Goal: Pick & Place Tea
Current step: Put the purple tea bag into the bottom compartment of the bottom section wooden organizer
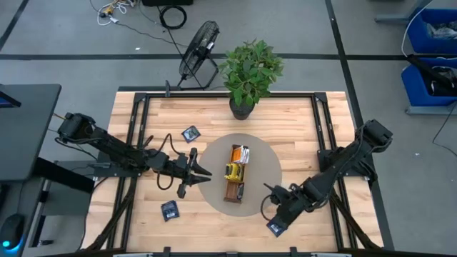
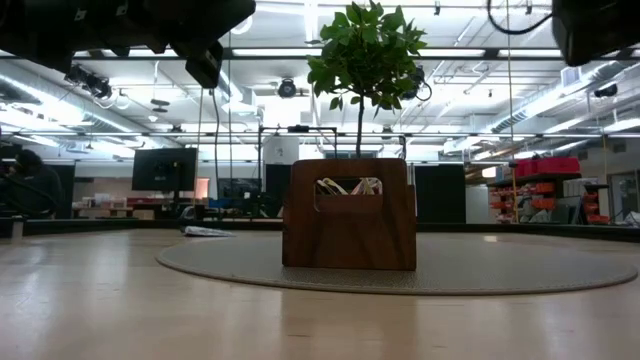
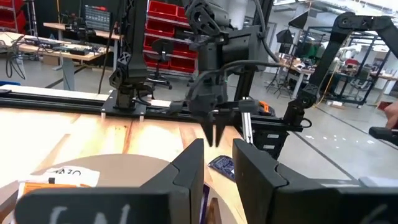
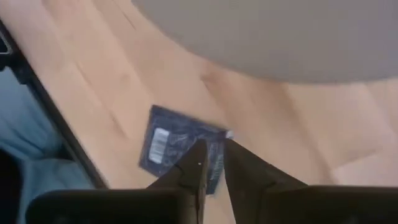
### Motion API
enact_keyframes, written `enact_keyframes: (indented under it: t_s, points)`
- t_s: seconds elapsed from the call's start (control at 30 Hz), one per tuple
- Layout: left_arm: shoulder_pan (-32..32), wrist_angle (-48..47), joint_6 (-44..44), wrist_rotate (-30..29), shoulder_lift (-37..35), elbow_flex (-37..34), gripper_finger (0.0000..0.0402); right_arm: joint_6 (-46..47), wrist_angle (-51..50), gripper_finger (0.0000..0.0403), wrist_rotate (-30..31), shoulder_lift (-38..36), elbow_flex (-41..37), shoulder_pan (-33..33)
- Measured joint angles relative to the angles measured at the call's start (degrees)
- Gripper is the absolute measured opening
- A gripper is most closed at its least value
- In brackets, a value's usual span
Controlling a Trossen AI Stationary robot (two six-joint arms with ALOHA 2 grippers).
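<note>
A narrow brown wooden tray (image 1: 235, 187) stands on a round grey mat (image 1: 268, 168) and holds orange, yellow and dark tea sachets (image 1: 239, 155). Three navy tea sachets lie flat on the bare wood: one (image 1: 190, 133) far left of the mat, one (image 1: 169, 210) near left, one (image 1: 275, 228) near right. My right gripper (image 4: 214, 155) points steeply down just above that last sachet (image 4: 171, 146), its fingers a narrow gap apart and clear of the sachet in the left wrist view (image 3: 214, 134). My left gripper (image 1: 202, 172) is held level at the mat's left rim, open, with nothing between its fingers.
A potted plant (image 1: 250, 71) stands at the table's far edge behind the mat. A fan (image 1: 198, 50) sits on the floor beyond the table. The table's black frame rail (image 4: 37, 106) runs close beside the near right sachet.
</note>
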Motion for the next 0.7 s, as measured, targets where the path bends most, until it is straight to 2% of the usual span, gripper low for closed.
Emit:
enact_keyframes:
  t_s: [0.13, 0.2, 0.3, 0.5, 0.7]
  points:
    - [0.00, -0.38, 0.18, 0.02, 0.00, 0.00, 0.0087, 5.74, 3.21, 0.0087, 2.42, 0.41, -1.50, 2.40]
    - [0.00, -1.18, 0.18, 0.02, 0.00, 0.00, 0.0087, 7.76, 3.25, 0.0107, 5.17, 0.41, -2.05, 2.97]
    - [0.00, -1.62, -0.09, 0.02, 0.02, -0.02, 0.0087, 10.27, 3.74, 0.0143, 6.04, 0.66, -3.02, 3.74]
    - [0.00, -3.54, -0.50, 0.03, 0.02, -0.02, 0.0087, 10.75, 7.87, 0.0215, 0.07, 4.96, -3.92, 4.47]
    - [0.00, -4.05, -0.47, 0.03, 0.02, -0.02, 0.0087, 10.73, 10.01, 0.0229, -0.41, 8.38, -3.70, 4.51]
